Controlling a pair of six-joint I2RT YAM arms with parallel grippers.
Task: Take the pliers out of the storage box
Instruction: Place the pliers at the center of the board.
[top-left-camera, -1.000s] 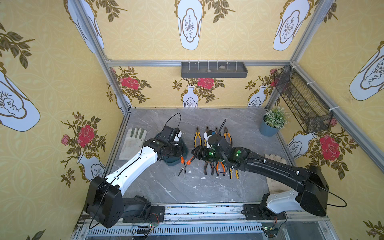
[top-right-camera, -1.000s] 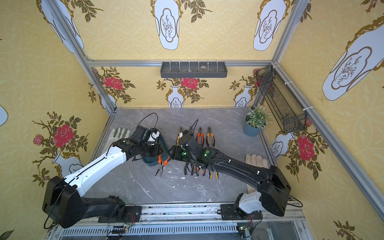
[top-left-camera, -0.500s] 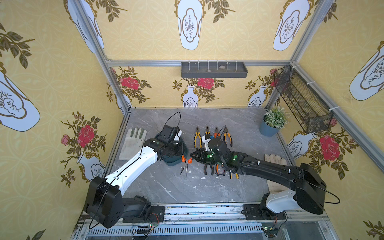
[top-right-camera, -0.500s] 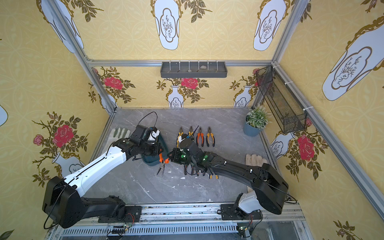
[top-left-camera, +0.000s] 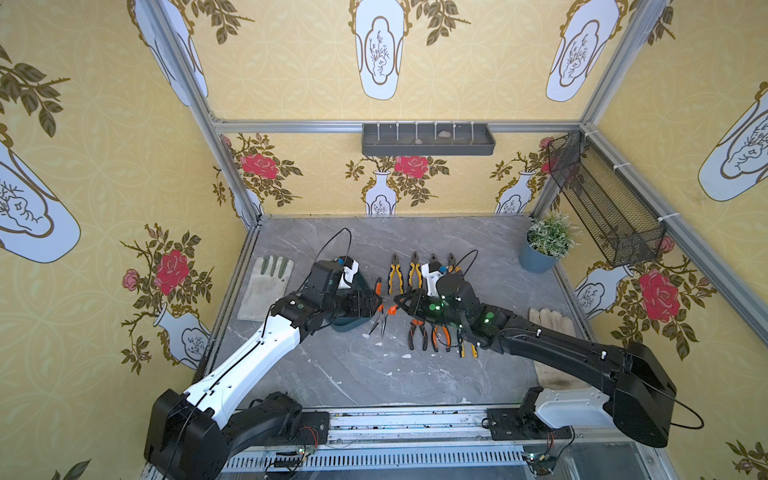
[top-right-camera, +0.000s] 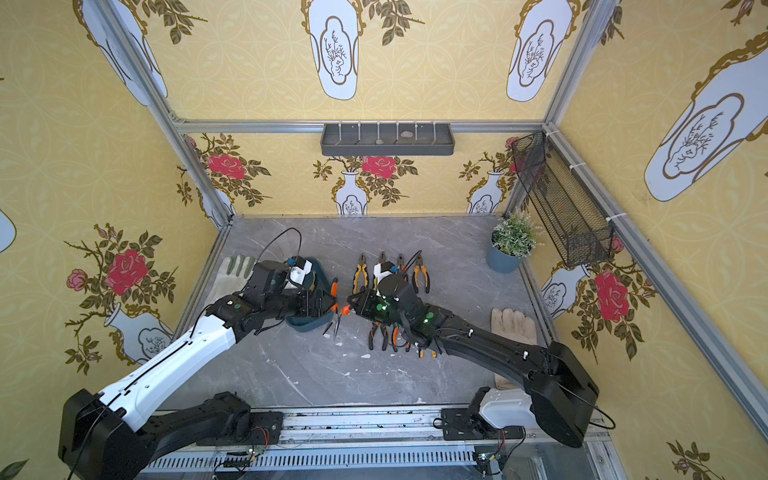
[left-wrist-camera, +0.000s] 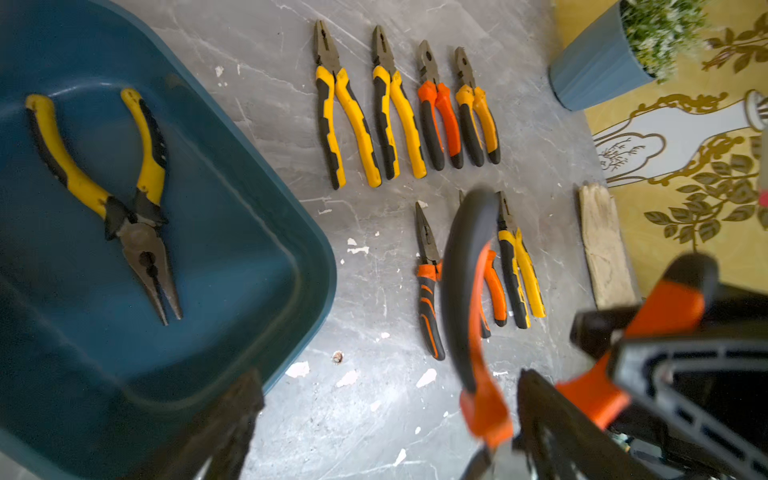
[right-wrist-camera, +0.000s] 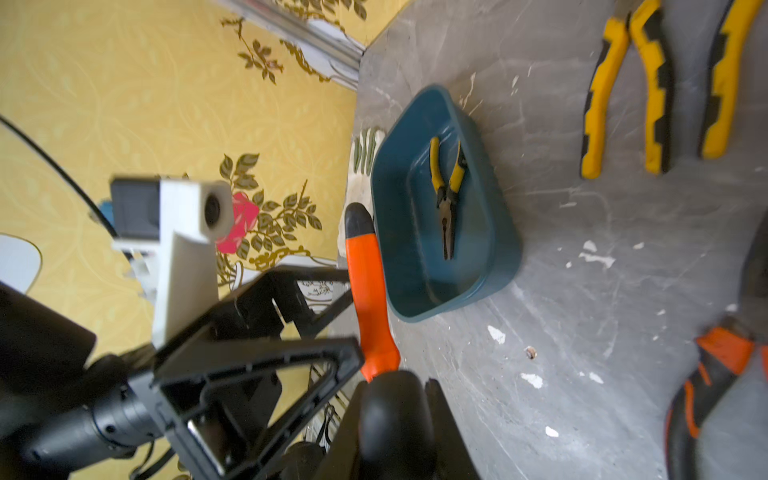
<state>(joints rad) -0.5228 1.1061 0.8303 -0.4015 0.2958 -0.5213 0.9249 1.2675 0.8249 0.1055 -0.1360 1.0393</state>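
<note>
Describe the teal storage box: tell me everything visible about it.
The storage box is a dark teal rectangular tub with rounded corners, smooth plastic by its look. It stands upright and open on the grey marbled tabletop, to the left of the laid-out pliers. One pair lies flat on its floor: yellow-and-black long-nosed pliers, handles spread apart. In both top views the left arm hides most of it.

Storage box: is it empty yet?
No, one yellow-handled long-nose pliers lies on the floor of the storage box.
</note>
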